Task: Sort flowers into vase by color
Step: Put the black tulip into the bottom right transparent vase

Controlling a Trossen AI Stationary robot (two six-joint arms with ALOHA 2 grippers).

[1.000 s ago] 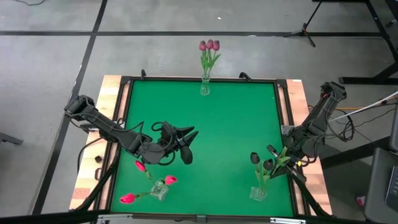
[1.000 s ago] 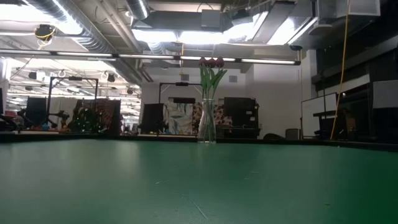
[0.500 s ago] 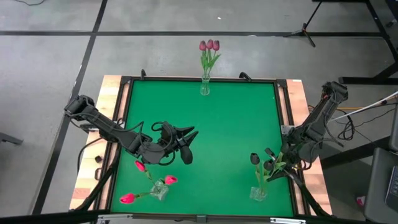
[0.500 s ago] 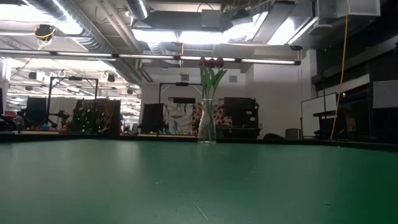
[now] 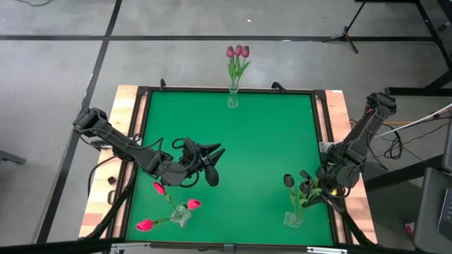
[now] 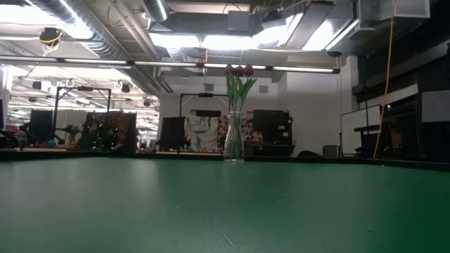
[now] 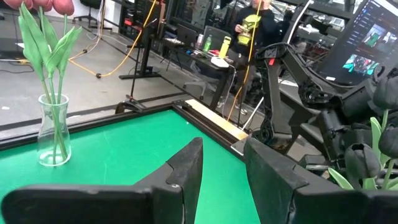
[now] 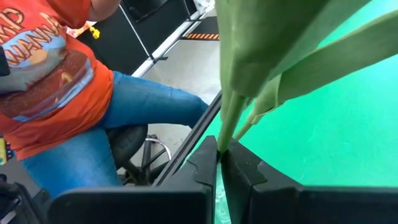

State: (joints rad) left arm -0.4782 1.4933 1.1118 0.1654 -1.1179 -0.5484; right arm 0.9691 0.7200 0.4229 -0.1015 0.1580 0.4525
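Right claw [image 8: 221, 163] pinching near-black tulip's green stem [image 8: 231, 127] | left claw [image 7: 222, 163] parted, empty, above mat

Overhead looks straight down; low camera skims tabletop level; both share the mauve-tulip vase [image 5: 232, 98].

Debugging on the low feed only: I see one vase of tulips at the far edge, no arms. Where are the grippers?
Observer: The right gripper is at the near right corner, shut on a green stem of a dark tulip, above the vase there.
Operator: And the left?
Observer: The left gripper hangs over the mat's left half, fingers apart, holding nothing.
Operator: Any other vases?
Observer: Yes, a third vase at the near left holds three pink tulips.
Operator: Anyone nearby?
Observer: A person in an orange shirt sits beside the table on the right arm's side.
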